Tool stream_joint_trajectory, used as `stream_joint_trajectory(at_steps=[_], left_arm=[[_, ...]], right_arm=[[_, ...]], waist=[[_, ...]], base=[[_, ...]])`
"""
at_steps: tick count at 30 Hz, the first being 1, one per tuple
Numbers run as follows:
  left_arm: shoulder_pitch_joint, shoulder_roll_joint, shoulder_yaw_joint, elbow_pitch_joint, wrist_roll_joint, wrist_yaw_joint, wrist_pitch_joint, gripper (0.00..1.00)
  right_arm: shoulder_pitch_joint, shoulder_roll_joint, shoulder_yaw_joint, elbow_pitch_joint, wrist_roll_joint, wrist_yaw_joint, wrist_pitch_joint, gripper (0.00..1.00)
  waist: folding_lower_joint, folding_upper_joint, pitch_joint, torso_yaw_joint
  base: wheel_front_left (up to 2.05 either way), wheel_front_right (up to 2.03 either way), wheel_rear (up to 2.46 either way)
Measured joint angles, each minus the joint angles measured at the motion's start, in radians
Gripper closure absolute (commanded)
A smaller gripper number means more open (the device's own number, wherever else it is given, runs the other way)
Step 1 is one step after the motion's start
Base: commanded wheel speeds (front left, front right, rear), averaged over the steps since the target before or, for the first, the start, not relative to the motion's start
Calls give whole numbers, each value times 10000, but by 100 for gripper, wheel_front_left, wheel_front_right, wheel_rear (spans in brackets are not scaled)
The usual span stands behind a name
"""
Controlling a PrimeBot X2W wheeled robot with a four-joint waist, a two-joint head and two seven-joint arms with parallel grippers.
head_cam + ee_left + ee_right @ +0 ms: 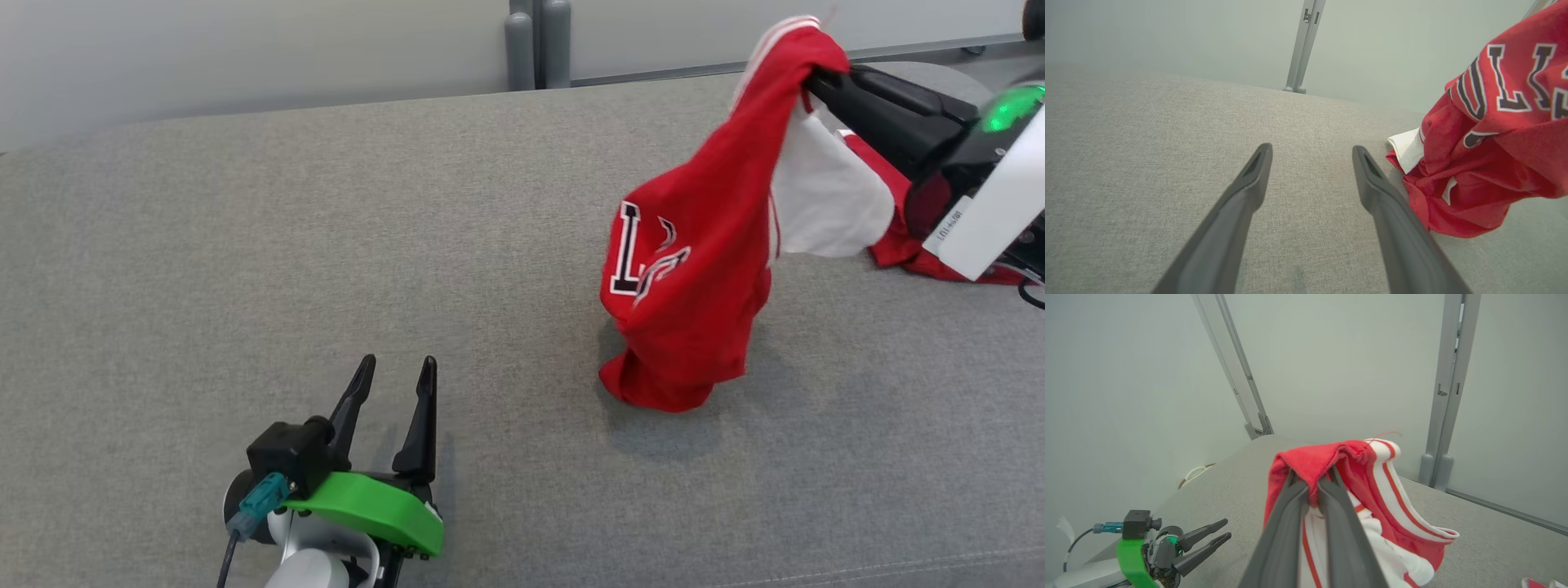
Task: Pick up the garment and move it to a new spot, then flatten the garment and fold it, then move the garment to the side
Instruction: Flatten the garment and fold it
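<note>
Grey fabric tabletop (245, 245), pale wall panels (245, 49) behind. Right end effector (812, 80), upper right of head view, clenched on a bunched edge of the red garment (694, 269). Cloth hangs below it, lower folds resting on the tabletop at centre right. Left end effector (398, 361), lower left, fingers spread, empty, well apart from the garment.

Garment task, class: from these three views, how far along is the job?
Done: right gripper is shut on the red garment, raised, lower end touching the grey surface. In hand: the move to a new spot. Left: flattening, folding, setting aside; left gripper is open, empty.
</note>
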Motion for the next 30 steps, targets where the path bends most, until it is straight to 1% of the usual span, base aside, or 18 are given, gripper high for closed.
stream_joint_trajectory(at_steps=[2, 3, 5, 7, 9, 12, 15, 16, 18, 21, 24, 27, 30], left_arm=[[-31, -36, -6, 82, -21, 0, 0, 0], [-46, -48, -10, 121, -29, 0, 0, 0], [-75, -79, -13, 153, -31, 0, 0, 0], [-82, -86, -27, 196, -31, 0, 0, 0], [-84, -96, -31, 221, -31, 0, 0, 0], [-85, -109, 29, 245, -31, 0, 0, 0], [-81, -119, 130, 301, -35, 0, 0, 0], [-75, -125, 209, 307, -44, 0, 0, 0], [-61, -123, 362, 307, -44, 0, 0, 0], [7, -125, 453, 288, -44, 2, 0, 0], [202, -125, 633, 215, -44, 4, 0, 0], [262, -125, 608, 209, -44, 6, 0, 0], [308, -125, 405, 211, -44, 4, 0, 0]], right_arm=[[-499, 460, 88, -128, 410, -23, 336, 100], [-730, 627, 128, -127, 506, -128, 487, 100], [-1184, 941, 117, -48, 704, -458, 696, 100], [-1685, 1398, -44, 169, 978, -826, 723, 100], [-2120, 1818, -349, 431, 1200, -1266, 723, 100], [-2441, 2002, -851, 949, 1442, -1795, 660, 100], [-2401, 1927, -1271, 1676, 1419, -2220, 445, 100], [-2353, 1847, -1342, 1914, 1342, -2313, 399, 100], [-2095, 1561, -1338, 2284, 1062, -2313, 401, 100], [-1137, 1014, -1208, 2815, 790, -2389, 539, 100], [-51, 754, -1135, 3208, 761, -2397, 646, 100], [563, 665, -1423, 3503, 633, -2474, 437, 100], [926, 345, -1958, 3827, 330, -2481, 21, 100]], waist=[[0, 0, -4, 207], [0, 0, -8, 309], [0, 0, -19, 514], [0, 0, -34, 713], [0, -1, -57, 906], [0, 0, -106, 1177], [0, 0, -193, 1412], [0, -1, -243, 1468], [0, -1, -358, 1531], [0, 0, -507, 1544], [0, 0, -550, 1435], [0, 0, -531, 1250], [0, 0, -488, 1027]], base=[[0, 0, 0], [0, 0, 0], [0, 0, 0], [0, 0, 0], [0, 0, 0], [0, 0, 0], [0, 0, 0], [0, 0, 0], [0, 0, 0], [0, 0, 0], [0, 0, 0], [0, 0, 0], [0, 0, 0]])
